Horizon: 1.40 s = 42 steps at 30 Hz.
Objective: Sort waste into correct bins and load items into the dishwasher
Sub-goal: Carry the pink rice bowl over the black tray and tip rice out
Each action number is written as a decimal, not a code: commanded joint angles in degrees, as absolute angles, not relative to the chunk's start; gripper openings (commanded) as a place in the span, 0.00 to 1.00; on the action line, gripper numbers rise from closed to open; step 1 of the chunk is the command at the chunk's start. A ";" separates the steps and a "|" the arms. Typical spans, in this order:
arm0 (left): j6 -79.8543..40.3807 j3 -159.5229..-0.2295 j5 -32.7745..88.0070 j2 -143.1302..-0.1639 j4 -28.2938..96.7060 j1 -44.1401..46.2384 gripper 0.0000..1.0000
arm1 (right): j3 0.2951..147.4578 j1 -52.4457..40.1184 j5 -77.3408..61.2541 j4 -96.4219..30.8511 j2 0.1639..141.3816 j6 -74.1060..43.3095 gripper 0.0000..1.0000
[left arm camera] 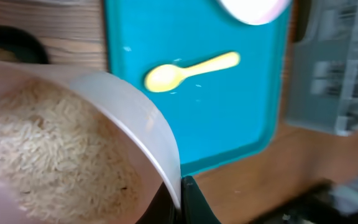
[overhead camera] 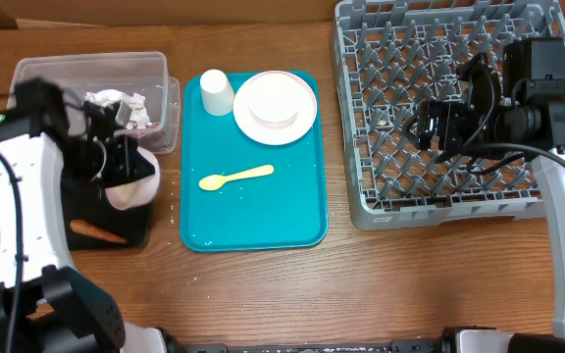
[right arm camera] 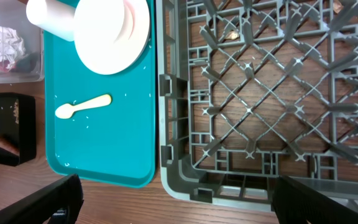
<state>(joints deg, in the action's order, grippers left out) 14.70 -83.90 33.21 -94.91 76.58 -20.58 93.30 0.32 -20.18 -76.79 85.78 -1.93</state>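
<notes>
The left tool [overhead camera: 124,172] is clamped shut on a small round pale bowl [left arm camera: 135,118], pinching its thin wall at the rim. It holds the bowl above the right-hand part of the shallow flat black rectangular tray [overhead camera: 126,237], on the left side of the wooden counter [overhead camera: 263,294]. Loose white rice [left arm camera: 48,155] lines the inside of the bowl.

The bowl looks light, stiff and smooth, so a rim pinch should hold it, though the glossy wall could slip if it is swung. The grains will shift and pour as soon as it tips, and from the blurred wrist view it is hard to say how far it leans.

An orange carrot piece [overhead camera: 96,231] lies on the black tray. Behind it, the clear rectangular plastic tub [overhead camera: 160,74] holds crumpled white paper [overhead camera: 106,98] and a small red-and-white wrapper [overhead camera: 143,116].

To the right, the large teal serving tray [overhead camera: 253,221] carries a pale yellow plastic spoon [overhead camera: 235,177], a small white cup [overhead camera: 216,91] and a round pale plate [overhead camera: 276,106]. These look light and rigid. The spoon lies flat and is best taken across its handle.

The right tool [right arm camera: 176,183] hangs with its fingers spread wide and empty over the large square grey plastic dish rack [overhead camera: 361,201].
</notes>
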 commanded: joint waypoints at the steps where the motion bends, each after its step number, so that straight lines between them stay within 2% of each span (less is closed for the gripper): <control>1: 23.38 -79.13 49.98 -94.37 74.61 -25.54 0.04 | 93.36 0.05 -20.71 -76.47 85.38 -2.17 1.00; 9: 30.94 -73.56 62.08 -94.39 72.23 -37.04 0.04 | 93.36 0.05 -20.73 -76.58 85.38 -2.20 1.00; 21: 29.95 -65.49 70.39 -95.29 61.58 -47.29 0.04 | 93.36 0.05 -20.73 -76.42 85.38 -2.20 1.00; 37: 29.76 -65.23 90.02 -108.77 57.04 -50.83 0.04 | 93.36 0.05 -20.71 -76.66 85.38 -2.17 1.00; 42: 26.26 -65.25 90.65 -110.15 57.14 -50.83 0.04 | 93.36 0.05 -20.71 -76.84 85.38 -2.17 1.00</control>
